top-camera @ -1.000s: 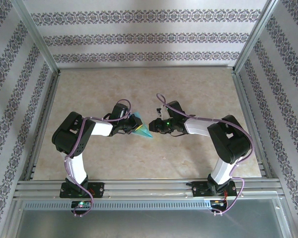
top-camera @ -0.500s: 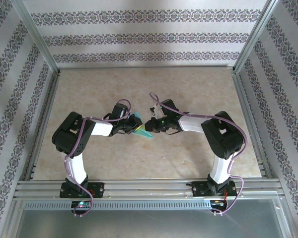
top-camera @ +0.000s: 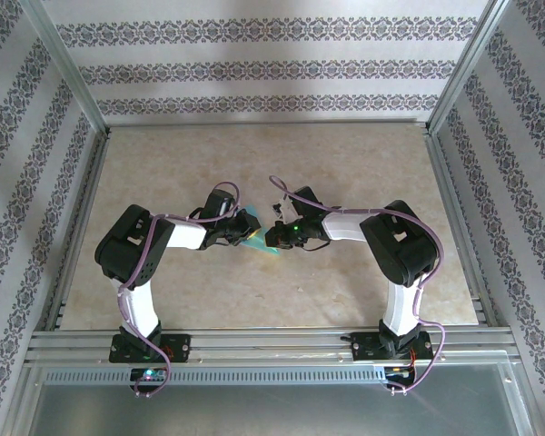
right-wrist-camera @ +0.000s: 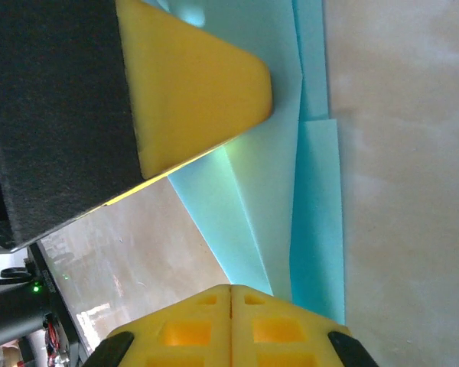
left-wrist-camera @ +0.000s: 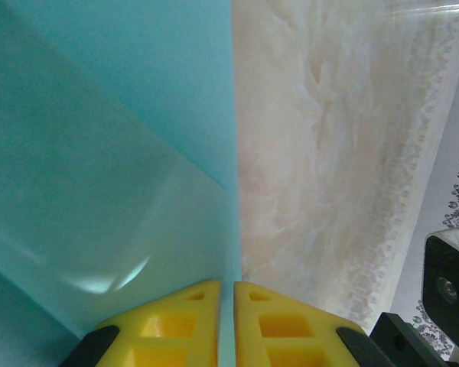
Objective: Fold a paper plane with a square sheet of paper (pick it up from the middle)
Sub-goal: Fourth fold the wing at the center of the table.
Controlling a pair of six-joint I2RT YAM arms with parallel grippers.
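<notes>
Beige marbled table (top-camera: 345,163), aluminium rail (top-camera: 272,343) along near edge.

From above, we see a teal sliver of the square sheet of paper (top-camera: 252,220); the rest hides beneath the left gripper (top-camera: 251,233) and right gripper (top-camera: 272,239). Whether the right gripper's closed fingers pinch it, we cannot tell.

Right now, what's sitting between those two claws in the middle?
The folded teal paper. In the right wrist view it spans the gap from the left gripper, which is part open around it, down to the closed right gripper.
</notes>
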